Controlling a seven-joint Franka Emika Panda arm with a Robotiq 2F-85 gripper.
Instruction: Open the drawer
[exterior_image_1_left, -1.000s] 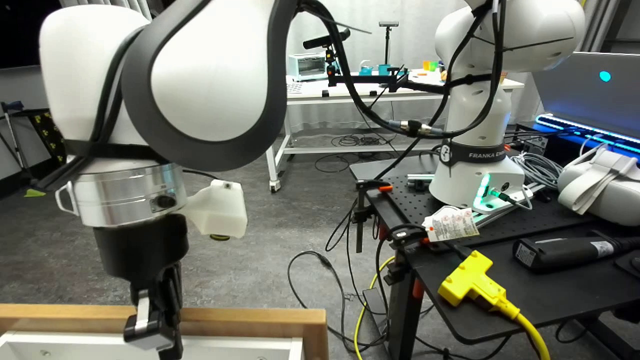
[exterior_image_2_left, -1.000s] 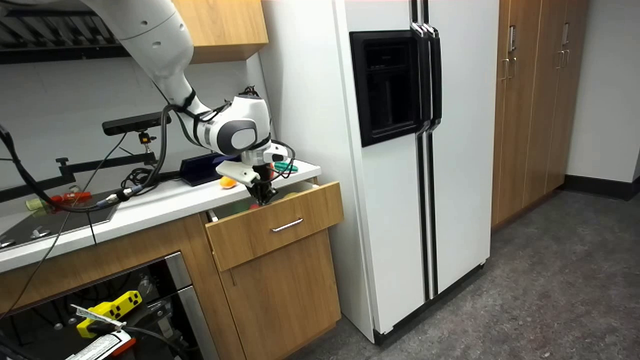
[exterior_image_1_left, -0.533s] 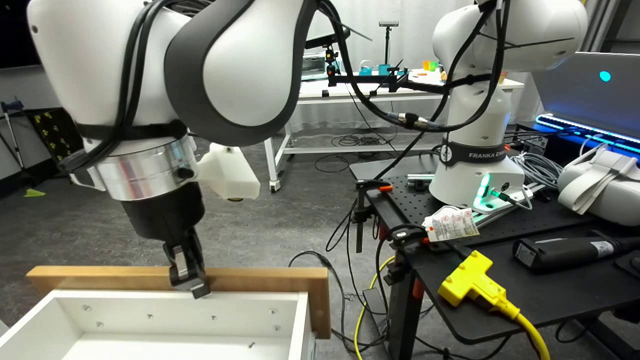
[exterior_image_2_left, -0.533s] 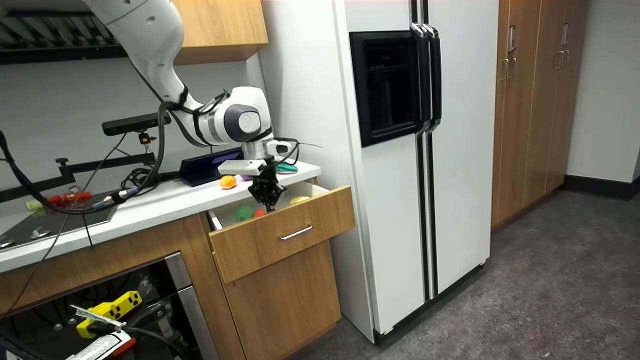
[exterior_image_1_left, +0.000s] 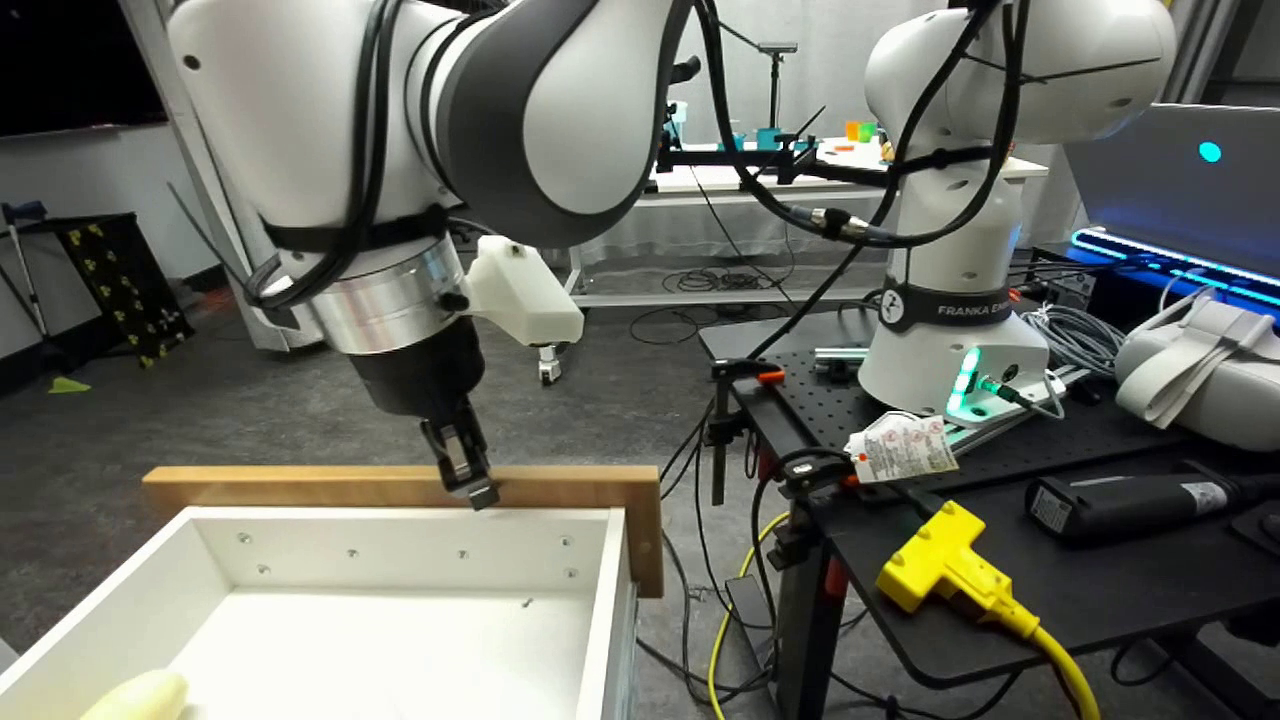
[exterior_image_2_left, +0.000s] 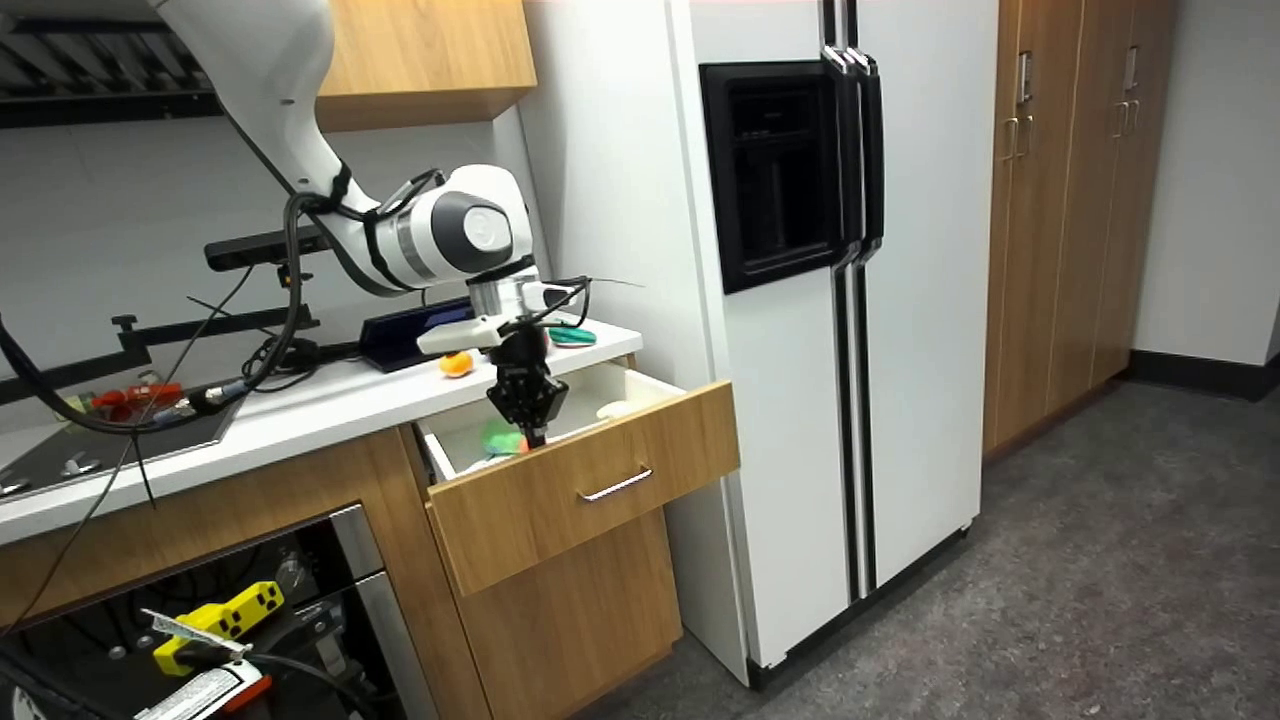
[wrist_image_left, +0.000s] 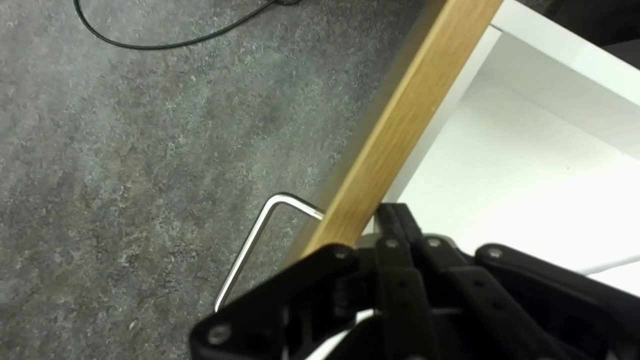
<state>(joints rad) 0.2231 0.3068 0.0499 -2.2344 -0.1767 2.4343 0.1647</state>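
The drawer (exterior_image_1_left: 330, 487) has a tan wooden front and a white inside. It stands pulled well out of the cabinet, as its front (exterior_image_2_left: 580, 500) shows in an exterior view. Its silver handle (exterior_image_2_left: 617, 485) is on the outer face and also shows in the wrist view (wrist_image_left: 246, 250). My gripper (exterior_image_1_left: 475, 492) is shut with nothing between its fingertips. In the wrist view, the fingertips (wrist_image_left: 398, 207) are together on the inner side of the wooden front (wrist_image_left: 395, 135), against or very close to it. My gripper is not on the handle.
Inside the drawer lie a pale yellow object (exterior_image_1_left: 140, 697) and a green one (exterior_image_2_left: 500, 437). The white counter (exterior_image_2_left: 330, 425) holds an orange fruit (exterior_image_2_left: 457, 364). A white fridge (exterior_image_2_left: 640, 250) stands beside the drawer. A black table (exterior_image_1_left: 1000, 580) bears the arm's base.
The drawer has slid farther out of the cabinet, and more of its white inside shows. My gripper has moved outward with its front, staying shut at the inner side.
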